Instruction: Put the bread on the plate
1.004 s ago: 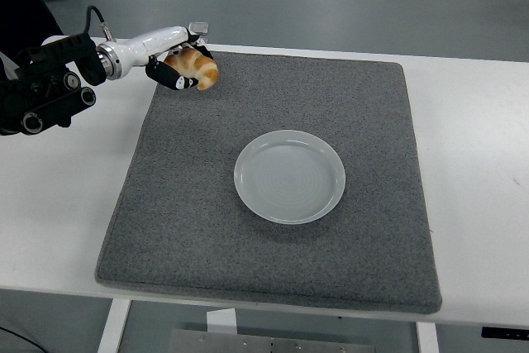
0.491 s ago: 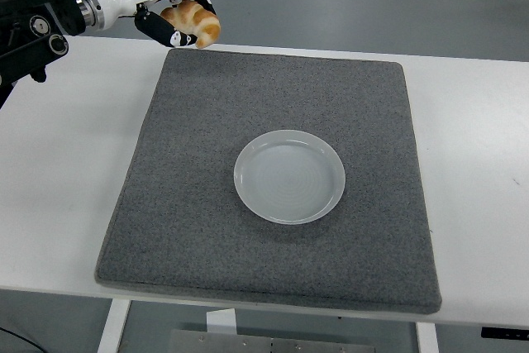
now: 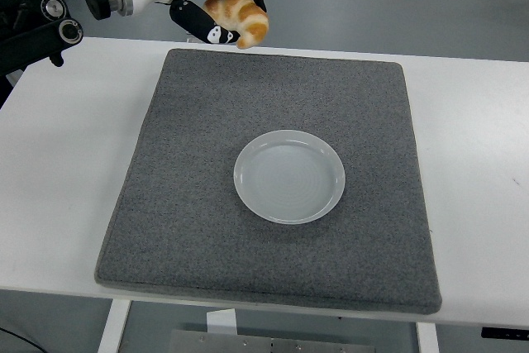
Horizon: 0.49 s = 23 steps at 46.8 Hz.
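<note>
Up at about eleven o'clock from the plate, past the far edge of the mat, the golden-brown crescent of bread [image 3: 240, 19] hangs in the air, clasped in the left hand [image 3: 216, 12]. My worry is the grip: the roll looks pinched between the black fingers [image 3: 198, 22] with much of its browned end sticking out free toward the plate, so a quick swing could, I'd guess, twist it loose and drop it on the dark grey felt mat [image 3: 273, 175] short of the target. Letting go too high could also send it bouncing off the round pale glossy plate [image 3: 289, 175], which sits near the mat's middle, well apart from the bread. The arm comes in from the upper left, its white forearm roughly level, the hand cupped beneath and around the bread. No right hand shows. Everything rests on a white table [image 3: 66, 171].
</note>
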Motion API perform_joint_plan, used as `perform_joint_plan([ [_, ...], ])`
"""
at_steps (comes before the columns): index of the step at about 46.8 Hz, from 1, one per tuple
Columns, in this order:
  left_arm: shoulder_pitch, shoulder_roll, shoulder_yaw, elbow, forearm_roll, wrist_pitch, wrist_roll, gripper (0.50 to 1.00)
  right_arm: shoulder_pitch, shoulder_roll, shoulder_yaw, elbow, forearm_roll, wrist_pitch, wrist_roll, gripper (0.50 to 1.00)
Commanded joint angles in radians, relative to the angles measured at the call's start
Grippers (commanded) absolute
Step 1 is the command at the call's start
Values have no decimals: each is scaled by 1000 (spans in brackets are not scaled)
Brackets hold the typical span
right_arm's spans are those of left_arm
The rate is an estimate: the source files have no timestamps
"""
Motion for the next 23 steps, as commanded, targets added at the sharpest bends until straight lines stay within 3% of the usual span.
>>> perform_joint_plan([
  [1,-9,-8,1,-40,4,0,2,500,0,0,0,0,0,1,0,952],
  [23,-10,-68,0,-124,96,5,5,500,0,0,0,0,0,-1,0,952],
])
